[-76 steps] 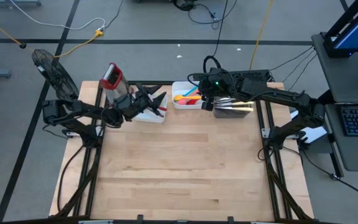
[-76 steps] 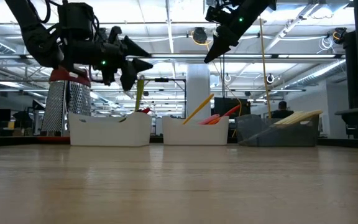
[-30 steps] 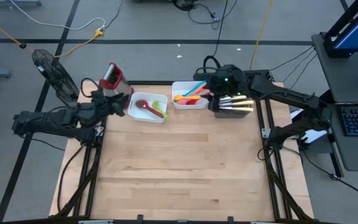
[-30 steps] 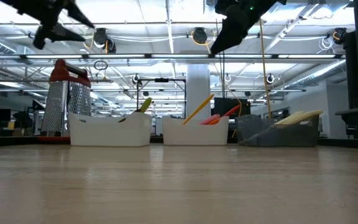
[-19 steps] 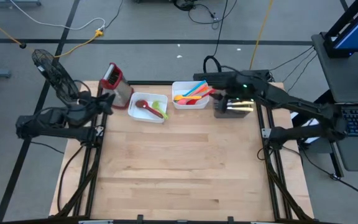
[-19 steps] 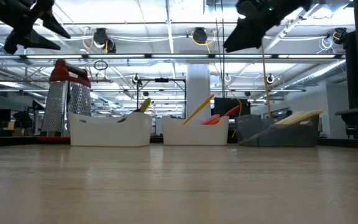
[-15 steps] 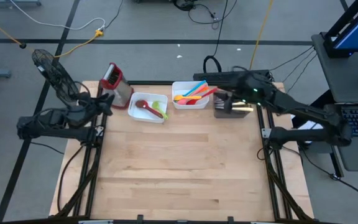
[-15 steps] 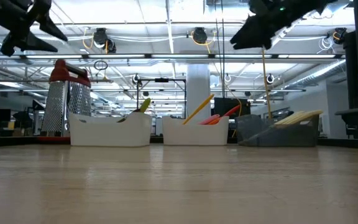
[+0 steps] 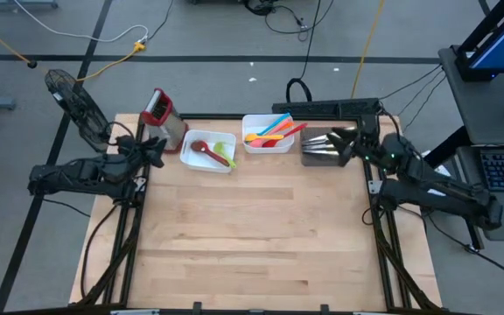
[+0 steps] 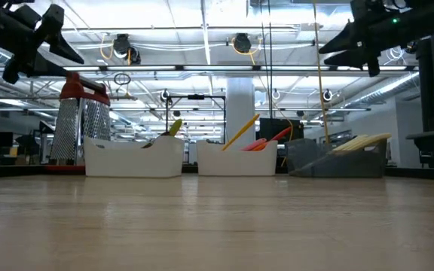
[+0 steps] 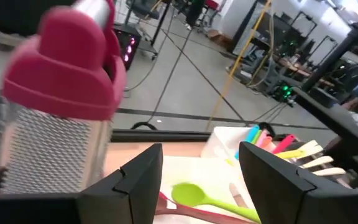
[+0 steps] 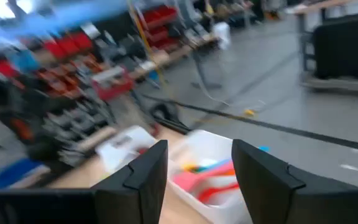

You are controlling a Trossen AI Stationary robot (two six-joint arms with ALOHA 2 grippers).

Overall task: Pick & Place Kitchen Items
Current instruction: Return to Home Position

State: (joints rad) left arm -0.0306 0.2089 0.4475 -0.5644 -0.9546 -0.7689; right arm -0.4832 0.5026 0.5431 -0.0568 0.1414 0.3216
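The kitchen items lie in trays at the table's far edge. A red spoon (image 9: pixel 201 147) and a green spoon (image 11: pixel 209 198) lie in the left white tray (image 9: pixel 210 164). Orange, blue, red and yellow utensils (image 9: pixel 269 131) lie in the middle white tray (image 9: pixel 254 145). Pale-handled knives (image 9: pixel 332 140) rest in the dark tray (image 9: pixel 315 157), their handles sticking over its rim (image 10: pixel 362 141). My left gripper (image 9: pixel 156 149) is open and empty, raised near the table's far left beside the grater. My right gripper (image 9: pixel 346 149) is open and empty, raised at the dark tray's right end.
A metal box grater with a red top (image 9: pixel 159 114) stands at the far left corner, close in front of my left gripper (image 11: pixel 61 106). The wooden tabletop (image 9: pixel 252 236) stretches bare from the trays to the near edge. A black fan (image 9: pixel 73 101) stands off the table's left.
My right gripper has drawn back from above the middle white tray toward the table's right edge, staying raised and open. My left gripper has pulled back a little toward the table's left edge. The green spoon has come to lie in the left white tray; the other utensils in the trays have not moved.
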